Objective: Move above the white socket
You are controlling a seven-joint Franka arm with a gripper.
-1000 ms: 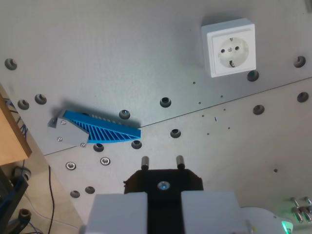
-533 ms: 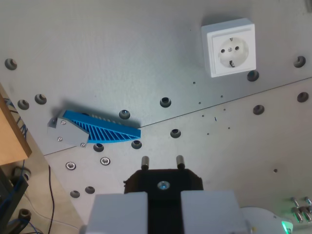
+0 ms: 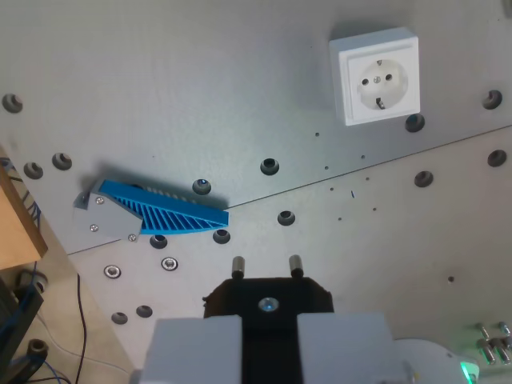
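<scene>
while gripper (image 3: 266,266) clamps black plug (image 3: 268,298) | white socket (image 3: 375,77) upper right, well apart

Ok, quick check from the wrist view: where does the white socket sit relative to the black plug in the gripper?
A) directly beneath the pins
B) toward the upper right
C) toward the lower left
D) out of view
B: the white socket sits in the upper right, while the black plug held in the gripper is at bottom centre, well apart from it.
</scene>
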